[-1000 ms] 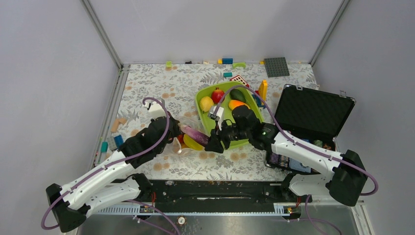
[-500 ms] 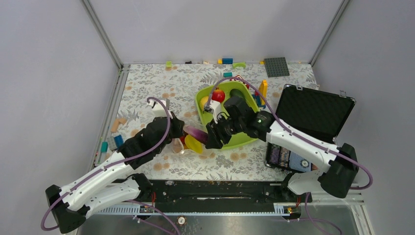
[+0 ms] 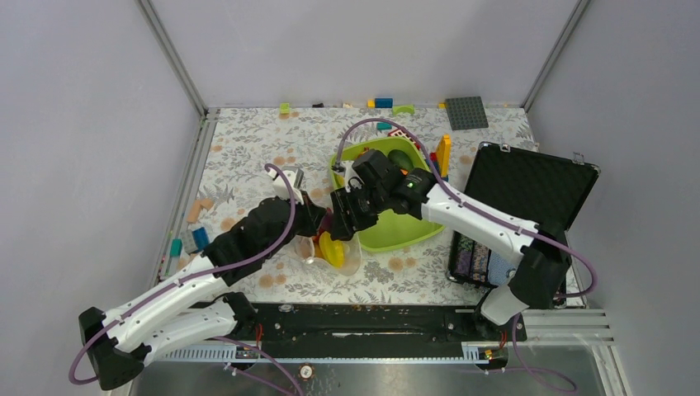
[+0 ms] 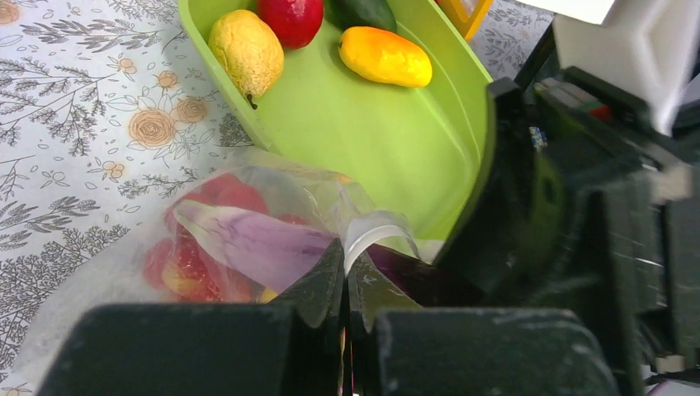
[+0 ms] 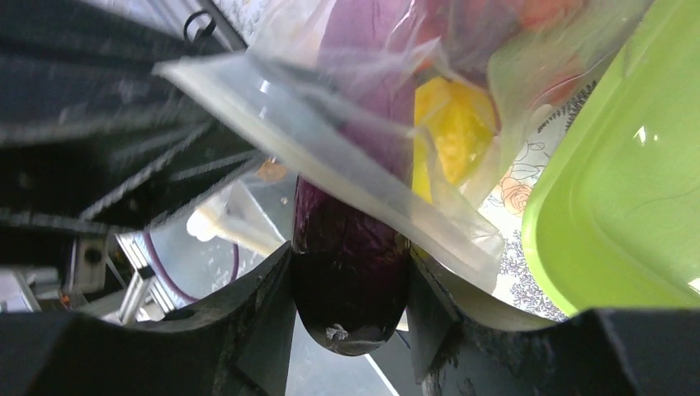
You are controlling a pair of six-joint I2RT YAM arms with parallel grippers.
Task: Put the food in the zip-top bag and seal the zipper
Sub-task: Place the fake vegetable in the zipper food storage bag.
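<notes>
Beside the lime-green tray (image 4: pixel 371 140), the mouth of the zip-top bag (image 4: pixel 99 285) is pinched tight by the left hand (image 4: pixel 345 285); the eggplant (image 5: pixel 347 309), clamped in the right hand (image 5: pixel 350 285), is partly inside and should be pushed deeper before release.

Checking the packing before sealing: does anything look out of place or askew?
Yes. The purple eggplant, held by the right gripper, sits only partly inside the zip-top bag; its dark end sticks out past the mouth that the left gripper pinches.

Overhead, left gripper (image 3: pixel 322 224) and right gripper (image 3: pixel 341 226) hide the zip-top bag's (image 3: pixel 352 262) mouth; eggplant's (image 5: pixel 351 276) far end blurs behind plastic; red fruit (image 4: pixel 290 15) clipped at top of the left wrist view.
</notes>
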